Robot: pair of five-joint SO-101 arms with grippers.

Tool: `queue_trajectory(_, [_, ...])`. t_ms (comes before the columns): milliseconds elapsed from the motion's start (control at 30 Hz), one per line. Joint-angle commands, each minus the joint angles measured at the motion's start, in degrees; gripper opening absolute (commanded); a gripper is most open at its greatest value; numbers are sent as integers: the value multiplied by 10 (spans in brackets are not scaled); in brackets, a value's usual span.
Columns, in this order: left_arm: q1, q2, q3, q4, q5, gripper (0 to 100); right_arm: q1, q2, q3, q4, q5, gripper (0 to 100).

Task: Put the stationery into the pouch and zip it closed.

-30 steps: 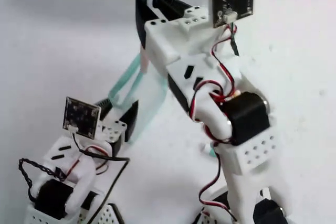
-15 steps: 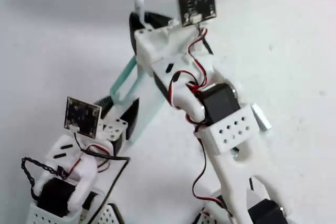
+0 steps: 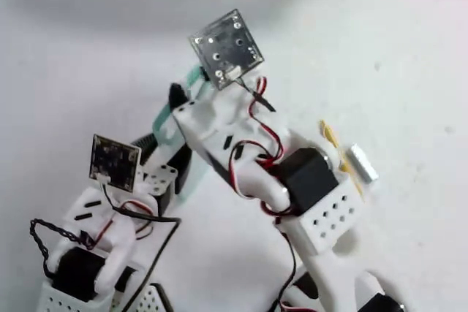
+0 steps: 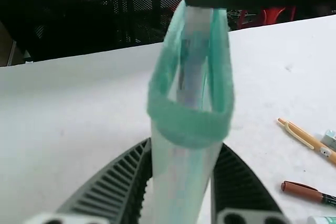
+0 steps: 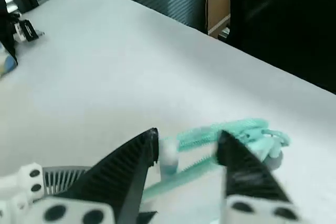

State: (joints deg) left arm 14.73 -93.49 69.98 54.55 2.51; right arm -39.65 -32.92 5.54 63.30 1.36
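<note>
Near left: left gripper is clamped on the near end of the pouch. The teal-rimmed mouth points away and gapes, which I judge is so the pouch serves as a funnel.

Farther: right gripper is at that mouth, jaws apart, gripping nothing. A white piece sits beside one jaw. It is possibly stationery going in, but the view is too poor to say.

Right: yellow pen and brown pen lie on the table, not yet packed. The right arm overhangs them.

The pouch is seen as translucent, edged in mint green. The table is white, the ribbed fingers black. An orange pen and a brown pen are shown at lower right.
</note>
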Motion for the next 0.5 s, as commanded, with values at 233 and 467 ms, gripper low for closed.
queue_trajectory(233, [-45, 2, -3, -6, 6, 169, 158, -50, -109, 108, 12, 258])
queue_trajectory(467, [-51, 2, -3, -6, 6, 169, 379, 41, -50, 118, 171, 255])
